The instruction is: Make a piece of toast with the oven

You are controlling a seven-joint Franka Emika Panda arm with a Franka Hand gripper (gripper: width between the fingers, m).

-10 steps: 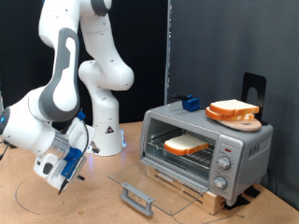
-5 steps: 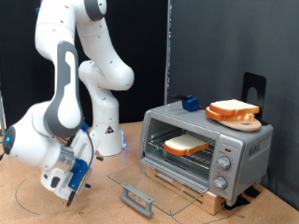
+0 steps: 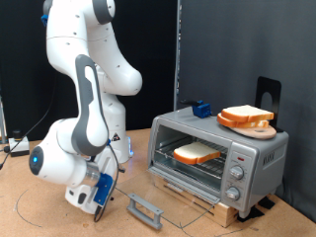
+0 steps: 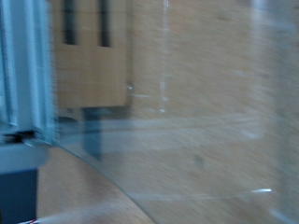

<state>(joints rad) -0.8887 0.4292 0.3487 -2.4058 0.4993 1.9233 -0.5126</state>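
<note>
Inside oven [image 3: 219,148] — toast [image 3: 197,153] flat, long axis left-right; fingers [image 3: 102,202] fully open.

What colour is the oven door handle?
Grey handle on the oven; exterior view shows it best.

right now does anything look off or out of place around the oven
Nothing looks spilled or broken. The oven has its glass door dropped fully open, with a slice of toast flat on the rack inside. Two more slices sit stacked on a wooden plate on top. The gripper hangs low near the door handle.
</note>
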